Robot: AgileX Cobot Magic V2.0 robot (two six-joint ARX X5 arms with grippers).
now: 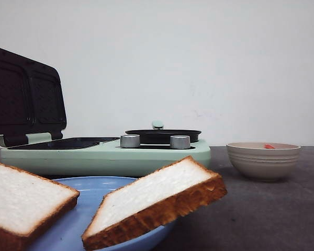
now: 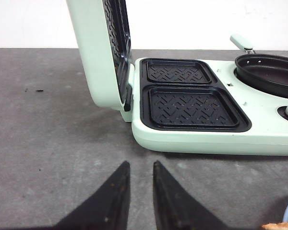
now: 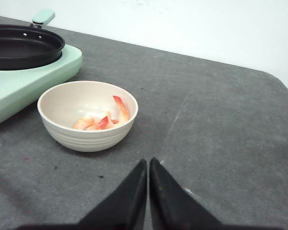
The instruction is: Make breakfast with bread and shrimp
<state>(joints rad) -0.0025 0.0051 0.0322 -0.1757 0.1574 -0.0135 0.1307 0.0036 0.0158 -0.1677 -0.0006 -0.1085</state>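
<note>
Two slices of bread (image 1: 152, 201) sit closest to the front camera, both leaning on a blue plate (image 1: 89, 209); one slice at the left edge (image 1: 23, 201), the other tilted across the plate's right rim, crust golden-brown.

Behind the plate: mint-green breakfast maker (image 1: 110, 154) on the grey bench (image 1: 261, 209). Lid (image 1: 23, 97) stands open at its left end. Two ribbed dark grill plates (image 2: 189, 103) exposed, nothing on them. Small black pan (image 1: 163, 136) sits on the right part of the appliance, two silver knobs (image 1: 130, 140) in front of it.

Right of the appliance, apart from it: beige ribbed bowl (image 3: 88, 115). Shrimp (image 3: 103, 120) lies inside, several pink-orange pieces, one tail poking up red above the rim in the front view.

Left claw (image 2: 137, 191): fingers slightly apart, nothing between them, hanging over bare bench just short of the appliance's grill end.

Right claw (image 3: 148, 191): fingers together, holding nothing, above bare bench near the bowl, not touching it.
</note>
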